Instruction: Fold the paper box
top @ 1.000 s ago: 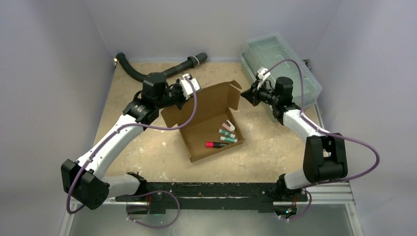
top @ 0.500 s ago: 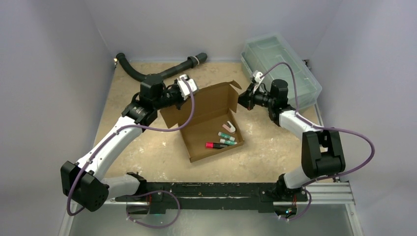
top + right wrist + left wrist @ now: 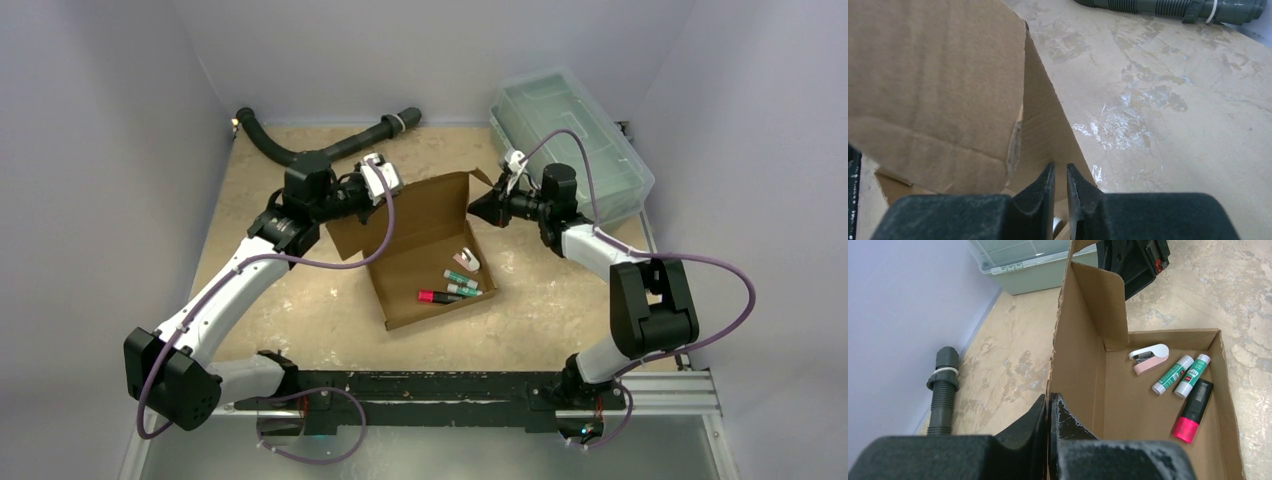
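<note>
We see the box (image 3: 430, 262) open in the middle of the table (image 3: 290, 290), its tray flat and its lid (image 3: 425, 205) standing up along the far side. We judge the lid stands only because the left tool (image 3: 1048, 401) pinches its left edge, jaws closed on the card. Released, it would likely drop back.

The right tool (image 3: 1060, 172) is at the lid's other end, just beside the side flap (image 3: 1100, 305). Its jaws are a crack apart with nothing that we can see between them, and we cannot tell whether it touches the card. We think it sits there to turn that flap inward, so it can tuck into the tray when the lid comes down.

A small pink stapler (image 3: 1149, 357), two glue sticks (image 3: 1172, 376) and a marker (image 3: 1194, 410) lie at the tray's right end, near where the flap must go. We put the fold at partway: walls up, lid not yet closed.
</note>
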